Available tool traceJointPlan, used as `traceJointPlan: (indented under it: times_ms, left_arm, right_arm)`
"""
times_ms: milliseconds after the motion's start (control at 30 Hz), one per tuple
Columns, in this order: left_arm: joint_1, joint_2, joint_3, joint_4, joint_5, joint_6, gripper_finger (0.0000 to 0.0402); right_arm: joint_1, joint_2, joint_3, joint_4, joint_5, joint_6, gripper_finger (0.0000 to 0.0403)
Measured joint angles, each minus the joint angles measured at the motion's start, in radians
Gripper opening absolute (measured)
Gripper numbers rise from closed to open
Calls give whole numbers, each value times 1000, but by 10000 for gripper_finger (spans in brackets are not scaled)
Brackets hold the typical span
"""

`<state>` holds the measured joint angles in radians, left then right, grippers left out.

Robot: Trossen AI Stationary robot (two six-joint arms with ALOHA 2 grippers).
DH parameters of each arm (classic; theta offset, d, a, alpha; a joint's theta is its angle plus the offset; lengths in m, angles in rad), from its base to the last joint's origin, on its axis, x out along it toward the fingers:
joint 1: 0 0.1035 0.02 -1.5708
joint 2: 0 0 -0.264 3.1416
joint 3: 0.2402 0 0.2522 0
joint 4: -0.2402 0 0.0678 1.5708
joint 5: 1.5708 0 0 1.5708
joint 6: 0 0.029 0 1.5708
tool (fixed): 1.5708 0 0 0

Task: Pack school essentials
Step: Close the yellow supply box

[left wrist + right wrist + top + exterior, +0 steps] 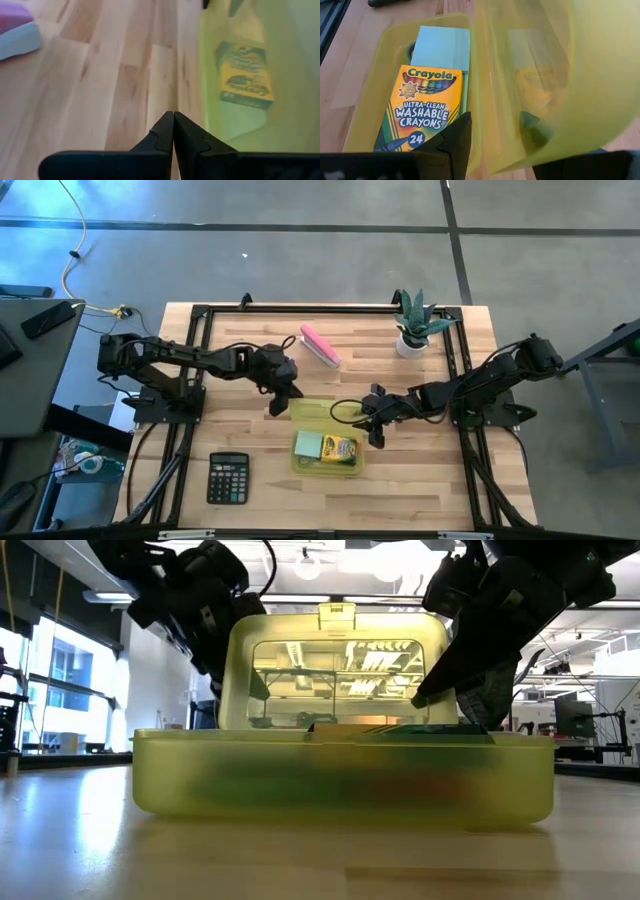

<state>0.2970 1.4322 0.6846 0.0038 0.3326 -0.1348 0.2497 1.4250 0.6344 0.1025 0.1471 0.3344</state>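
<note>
A translucent yellow-green box [326, 463] sits at mid-table with its lid [335, 660] standing upright on the far side. Inside lie the crayon box [422, 107] and the light-blue note pad [442, 47]. Pens and scissors do not show plainly. My right gripper [376, 430] reaches in from the right, open, with the lid's right end between its fingers. My left gripper [279, 400] is shut and hovers beside the lid's left end [296, 409]. My right gripper straddles the lid's right end [485, 125], coming at a downward slant from the table's right. The finger [455, 142] on the box side lies at the lid's inner face, while the other shows only through the lid. Whether either touches, I cannot tell. My left gripper's shut fingertips [173, 131] are at the lid's left edge; whether they touch it, I cannot tell.
A pink oblong block [320, 346] lies toward the far edge and a potted plant [414, 330] stands at far right. A black calculator [228, 478] lies near the near-left. Black frame rails [190, 360] run along the table's sides.
</note>
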Motion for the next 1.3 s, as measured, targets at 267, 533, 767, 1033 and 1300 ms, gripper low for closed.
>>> traceJointPlan:
  times_ms: [267, 533, 767, 1033, 1300]
  left_arm:
    - [-9, 0, 0, 3, 83, -2, 0]
    - [-23, 0, 0, 3, 105, 0, 0]
    - [-23, 0, 0, 3, 105, -1, 0]
    - [-23, 0, 0, 2, 105, -1, 0]
    - [-23, 0, 0, 2, 104, 1, 0]
  right_arm:
    - [0, 0, 0, 0, -7, -3, 161]
    - [0, 0, 0, 0, -24, -14, 178]
    - [-3, -46, 0, -17, -17, -22, 197]
    - [-3, -207, 0, -140, 58, -24, 197]
    - [17, -370, 0, -155, 61, -21, 197]
